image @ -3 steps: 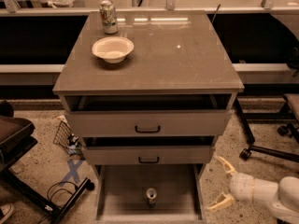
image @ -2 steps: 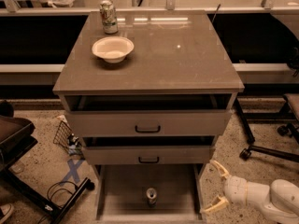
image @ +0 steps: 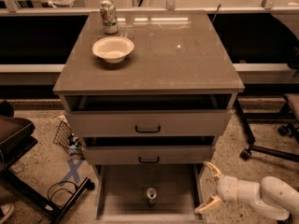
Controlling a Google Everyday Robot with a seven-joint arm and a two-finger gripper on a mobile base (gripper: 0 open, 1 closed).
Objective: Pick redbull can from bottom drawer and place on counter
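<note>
The redbull can (image: 151, 196) stands upright in the middle of the bottom drawer (image: 122, 204), which is pulled out below the two upper drawers. I see its silver top from above. My gripper (image: 208, 186) is open, low at the drawer's right edge, pointing left toward the can and still apart from it. Its two pale fingertips (image: 213, 169) are spread wide. The counter (image: 187, 59) is the glossy grey-brown top of the cabinet.
A white bowl (image: 113, 48) and a green-and-white can (image: 109, 17) stand on the counter's back left. The two upper drawers (image: 148, 123) are slightly open. A chair base (image: 261, 148) is at the right; a dark stand with cables (image: 60, 195) is at the left.
My gripper has moved left, closer to the bottom drawer's right edge and the can. The can and drawers have not moved.
</note>
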